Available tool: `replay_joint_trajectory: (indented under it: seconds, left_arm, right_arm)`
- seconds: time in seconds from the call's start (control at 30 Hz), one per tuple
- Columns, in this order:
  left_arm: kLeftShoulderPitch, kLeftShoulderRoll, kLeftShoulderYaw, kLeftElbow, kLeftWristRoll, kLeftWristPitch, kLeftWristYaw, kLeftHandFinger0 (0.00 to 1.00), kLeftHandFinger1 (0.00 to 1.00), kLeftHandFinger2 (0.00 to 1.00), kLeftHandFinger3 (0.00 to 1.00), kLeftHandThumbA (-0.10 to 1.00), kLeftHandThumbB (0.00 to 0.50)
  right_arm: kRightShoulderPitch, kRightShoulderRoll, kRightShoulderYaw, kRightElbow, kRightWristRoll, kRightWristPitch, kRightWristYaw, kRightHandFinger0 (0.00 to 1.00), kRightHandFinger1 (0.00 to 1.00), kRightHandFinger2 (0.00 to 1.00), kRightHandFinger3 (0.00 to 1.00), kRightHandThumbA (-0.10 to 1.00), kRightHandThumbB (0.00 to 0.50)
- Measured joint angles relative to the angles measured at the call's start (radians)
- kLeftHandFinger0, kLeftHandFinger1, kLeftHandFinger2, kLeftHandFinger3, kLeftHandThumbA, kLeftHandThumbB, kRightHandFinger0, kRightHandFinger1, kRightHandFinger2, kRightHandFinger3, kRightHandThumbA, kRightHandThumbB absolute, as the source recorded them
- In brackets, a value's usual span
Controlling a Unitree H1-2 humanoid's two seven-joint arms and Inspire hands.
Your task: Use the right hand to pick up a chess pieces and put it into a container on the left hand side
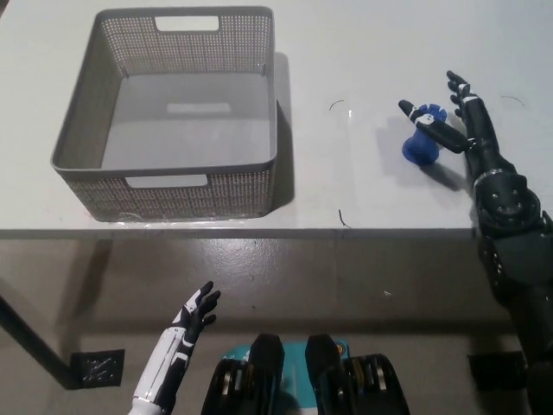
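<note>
Grasp step, not closed yet. My right hand [451,121] is at the rook [422,140], fingers spread apart; one finger [413,111] lies over the rook's top, the others reach past it on the far right side. Nothing clamped. The rook is blue, upright on the table [363,52], right side, base on the surface, not lifted. From this angle I can't tell whether the finger over the top truly touches the crown or only crosses above it.

The basket [167,175] sits well apart on the left of the table, grey mesh, open top, nothing visible inside. My left hand [194,313] rests low, below the table edge, fingers loosely apart, holding nothing.

Task progress, as I judge it: early, since the piece isn't picked and no transfer has begun.

Next move calls for closing the fingers around the rook's narrow waist, from both sides, without pushing sideways. Risk: the finger on top could tip the piece. After a firm hold, lift straight up, carry left across the bare table, clear the basket's near right wall, release over its floor.
</note>
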Motion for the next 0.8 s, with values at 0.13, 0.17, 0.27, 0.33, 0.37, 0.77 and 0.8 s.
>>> replay_joint_trajectory:
  seconds: [0.13,0.17,0.27,0.33,0.37,0.77,0.8]
  left_arm:
    - [0.001,0.006,0.001,0.002,-0.002,-0.012,-0.004,1.00,1.00,1.00,1.00,1.00,0.139]
    - [0.001,0.007,0.001,0.003,-0.003,-0.015,-0.005,1.00,1.00,1.00,1.00,1.00,0.133]
    - [0.001,0.009,0.000,0.018,-0.003,-0.032,-0.010,1.00,1.00,1.00,1.00,1.00,0.126]
    - [0.001,0.010,0.000,0.022,-0.004,-0.038,-0.014,1.00,1.00,1.00,1.00,1.00,0.133]
    - [0.001,0.010,0.000,0.023,-0.004,-0.041,-0.014,1.00,1.00,1.00,1.00,1.00,0.135]
    - [0.000,0.010,0.002,0.025,-0.014,-0.062,-0.021,1.00,1.00,1.00,1.00,1.00,0.136]
    - [0.000,0.011,0.003,0.025,-0.016,-0.064,-0.022,1.00,1.00,1.00,1.00,1.00,0.136]
  right_arm:
    - [-0.041,-0.002,0.025,0.109,-0.006,-0.016,-0.015,1.00,1.00,1.00,1.00,0.84,0.500]
    - [-0.048,-0.003,0.030,0.126,-0.006,-0.020,-0.020,1.00,1.00,1.00,1.00,0.82,0.500]
    - [-0.069,-0.006,0.042,0.182,-0.007,-0.037,-0.031,1.00,1.00,1.00,1.00,0.81,0.500]
    - [-0.076,-0.010,0.048,0.207,-0.007,-0.043,-0.038,1.00,1.00,1.00,1.00,0.79,0.500]
    - [-0.081,-0.012,0.054,0.226,-0.007,-0.049,-0.044,1.00,1.00,1.00,1.00,0.79,0.500]
    - [-0.122,-0.014,0.119,0.351,-0.009,-0.090,-0.082,1.00,1.00,1.00,1.00,0.82,0.500]
    - [-0.126,-0.014,0.125,0.360,-0.009,-0.093,-0.084,1.00,1.00,1.00,1.00,0.82,0.500]
